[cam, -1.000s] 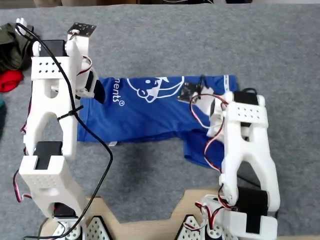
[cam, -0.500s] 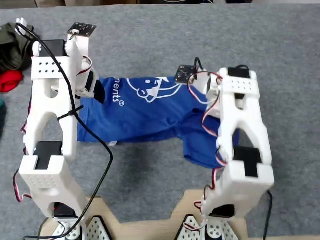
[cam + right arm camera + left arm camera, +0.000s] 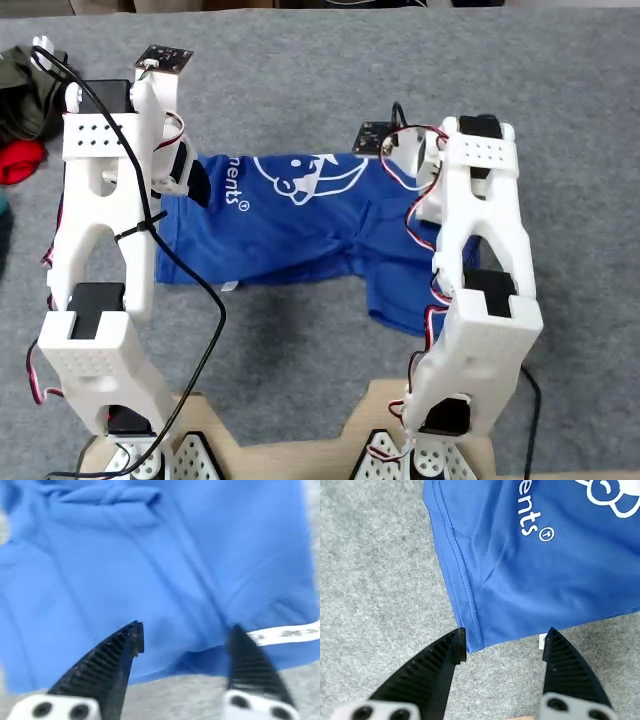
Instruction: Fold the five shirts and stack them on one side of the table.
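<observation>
A blue shirt (image 3: 290, 220) with white print lies spread on the grey table, its right part creased and one sleeve pointing toward the near edge. My left gripper (image 3: 504, 640) is open, low over the shirt's (image 3: 545, 570) hem corner at its left end; in the high view it (image 3: 190, 178) sits at that left edge. My right gripper (image 3: 186, 632) is open above the shirt's (image 3: 125, 565) right end, near a white stripe (image 3: 282, 632). In the high view the right arm (image 3: 480, 230) covers that end.
A dark green garment (image 3: 22, 90) and a red cloth (image 3: 20, 160) lie at the table's far left edge. A wooden board (image 3: 290, 450) with the arm bases runs along the near edge. Bare grey table (image 3: 570, 120) stretches to the right and far side.
The right arm has swung toward the far side, over the shirt's right end, which now looks more creased. The left arm has stayed put.
</observation>
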Robot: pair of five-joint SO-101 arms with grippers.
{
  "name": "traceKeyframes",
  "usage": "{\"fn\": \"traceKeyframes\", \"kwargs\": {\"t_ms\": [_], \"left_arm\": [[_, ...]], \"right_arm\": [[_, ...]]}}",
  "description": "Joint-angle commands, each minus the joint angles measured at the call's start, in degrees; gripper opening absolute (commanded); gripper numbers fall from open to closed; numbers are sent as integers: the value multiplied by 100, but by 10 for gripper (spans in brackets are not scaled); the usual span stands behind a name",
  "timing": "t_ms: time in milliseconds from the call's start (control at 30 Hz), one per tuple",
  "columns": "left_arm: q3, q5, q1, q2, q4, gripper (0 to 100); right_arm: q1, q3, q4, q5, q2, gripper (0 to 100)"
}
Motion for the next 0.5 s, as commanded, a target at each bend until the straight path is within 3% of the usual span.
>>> {"fn": "traceKeyframes", "kwargs": {"t_ms": [0,167,467], "left_arm": [[-211,-35,44,-356,44,258],[-211,-35,44,-365,62,258],[-211,-44,44,-365,62,258]], "right_arm": [[48,-233,668,62,-576,350],[48,954,879,88,-1525,281],[48,5147,-1213,97,-4259,231]]}}
